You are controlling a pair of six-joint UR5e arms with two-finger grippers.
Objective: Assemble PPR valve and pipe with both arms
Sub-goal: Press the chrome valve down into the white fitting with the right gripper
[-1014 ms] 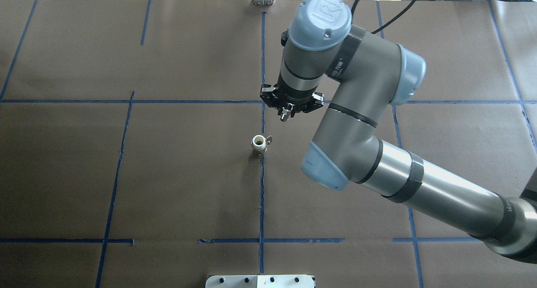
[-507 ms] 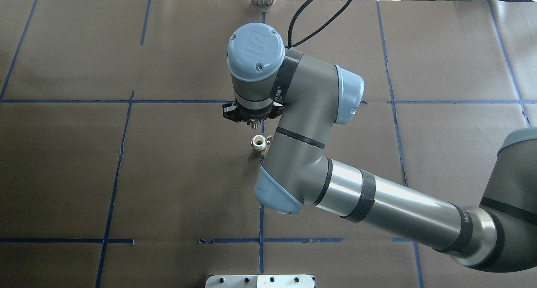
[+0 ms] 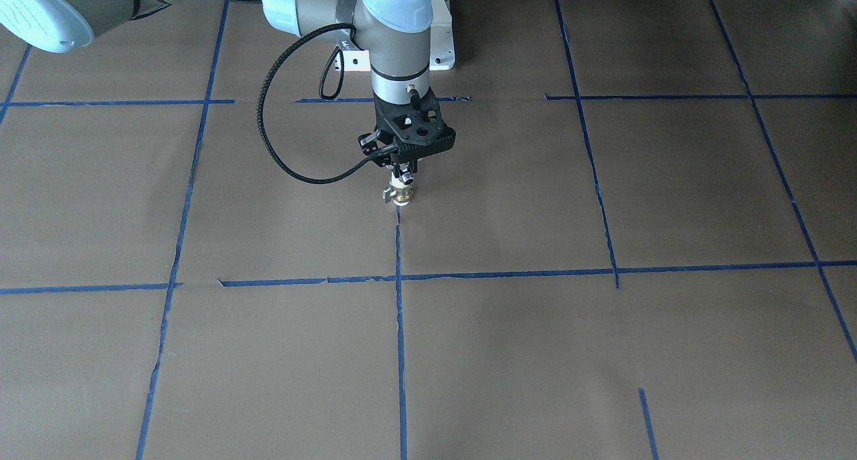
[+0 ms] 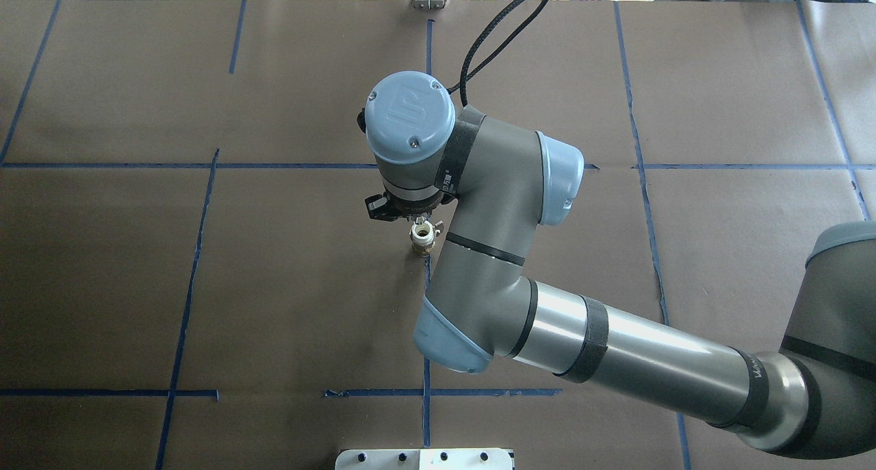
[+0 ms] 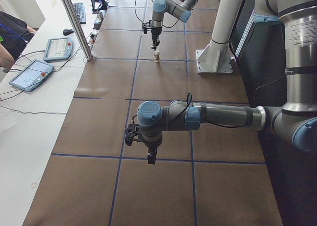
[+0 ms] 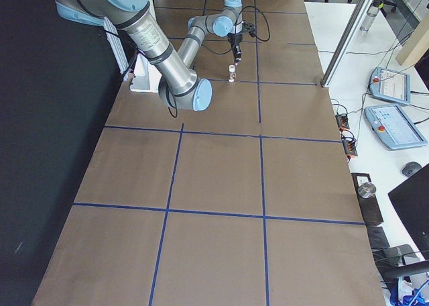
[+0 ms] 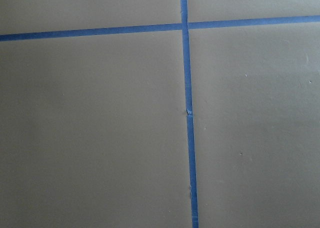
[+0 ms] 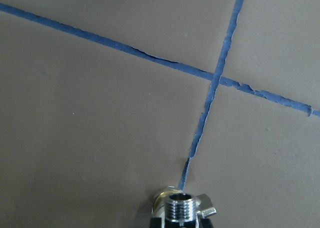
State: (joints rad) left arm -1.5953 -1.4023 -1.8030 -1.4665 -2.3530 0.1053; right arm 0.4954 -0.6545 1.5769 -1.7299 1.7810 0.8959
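Risk: the stubby white-and-brass PPR valve stands unheld in the middle of the desk, well clear of every edge, so a slight offset or tilt could cross-thread or topple it. The right arm has its wrist pointing straight down, right claw clenched on the short shiny chrome pipe directly over the valve; left claw hovers toward the desk's left end, grip state impossible to tell

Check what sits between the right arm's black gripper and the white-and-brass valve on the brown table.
The short chrome pipe fitting, clamped in the right gripper, hangs right over the white-and-brass valve; the front-facing view shows it.
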